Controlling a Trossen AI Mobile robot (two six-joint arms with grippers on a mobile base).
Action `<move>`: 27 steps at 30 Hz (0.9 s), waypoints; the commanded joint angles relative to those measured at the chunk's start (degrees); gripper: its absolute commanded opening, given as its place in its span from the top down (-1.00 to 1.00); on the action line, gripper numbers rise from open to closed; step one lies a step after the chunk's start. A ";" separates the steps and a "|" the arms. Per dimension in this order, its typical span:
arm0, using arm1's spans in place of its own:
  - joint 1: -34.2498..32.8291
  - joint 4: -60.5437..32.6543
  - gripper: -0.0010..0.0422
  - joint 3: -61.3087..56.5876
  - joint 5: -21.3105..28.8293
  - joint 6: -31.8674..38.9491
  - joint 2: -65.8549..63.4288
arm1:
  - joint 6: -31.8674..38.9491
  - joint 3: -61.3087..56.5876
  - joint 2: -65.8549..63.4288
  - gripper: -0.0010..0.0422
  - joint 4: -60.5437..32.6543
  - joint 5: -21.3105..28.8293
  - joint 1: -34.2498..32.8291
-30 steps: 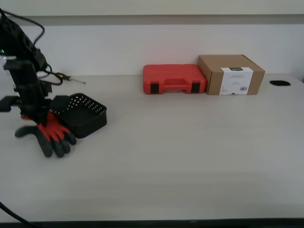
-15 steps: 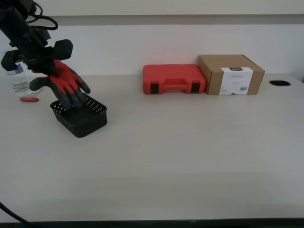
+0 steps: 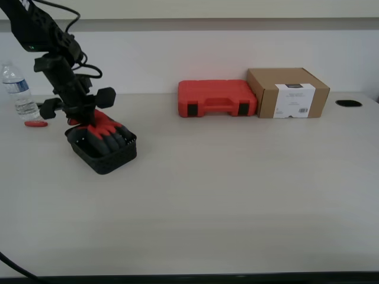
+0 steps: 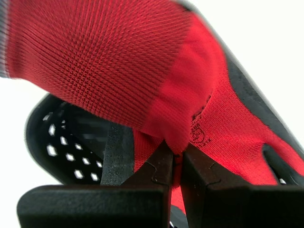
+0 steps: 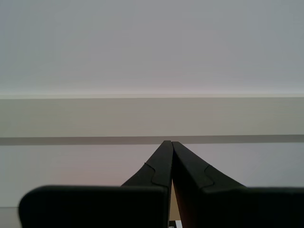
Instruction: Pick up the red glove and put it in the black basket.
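Observation:
The red glove point(image 3: 108, 131) lies with its dark fingers inside the black basket point(image 3: 112, 160) on the table at the exterior view's left. My first gripper point(image 3: 83, 118) stands just above the basket's far end, shut on the glove's red cuff. In the first wrist view the fingertips point(image 4: 164, 159) pinch a fold of the red glove point(image 4: 142, 71), with the perforated black basket point(image 4: 52, 142) beneath it. My second gripper point(image 5: 171, 143) is shut with nothing in it and faces a bare wall; it does not show in the exterior view.
A red tool case point(image 3: 217, 98) and a brown cardboard box point(image 3: 288, 92) stand side by side at the back of the table. A water bottle point(image 3: 18, 92) and a small red object point(image 3: 36, 123) sit at the exterior view's far left. A dark round hole point(image 3: 348, 103) is at the back right.
The first gripper lifted the glove off the table beside the basket, carried it up over the basket, and has now lowered it so the fingers rest inside.

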 commanded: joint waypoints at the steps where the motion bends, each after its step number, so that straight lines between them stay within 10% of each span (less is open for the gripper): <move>1: 0.04 0.22 0.95 0.04 0.00 0.15 0.00 | -0.09 2.64 3.78 0.96 -1.22 0.35 -0.04; 14: 0.02 0.20 0.95 0.04 0.00 0.15 0.00 | 2.01 4.81 9.42 0.91 -3.21 1.88 -0.15; 24: 0.04 0.20 0.95 0.04 0.02 0.15 0.00 | 1.66 4.81 6.43 0.08 -4.83 2.23 -0.37; 27: 0.04 0.24 0.95 0.04 0.00 0.13 0.00 | 2.67 4.76 -1.86 0.34 -7.19 2.27 -0.39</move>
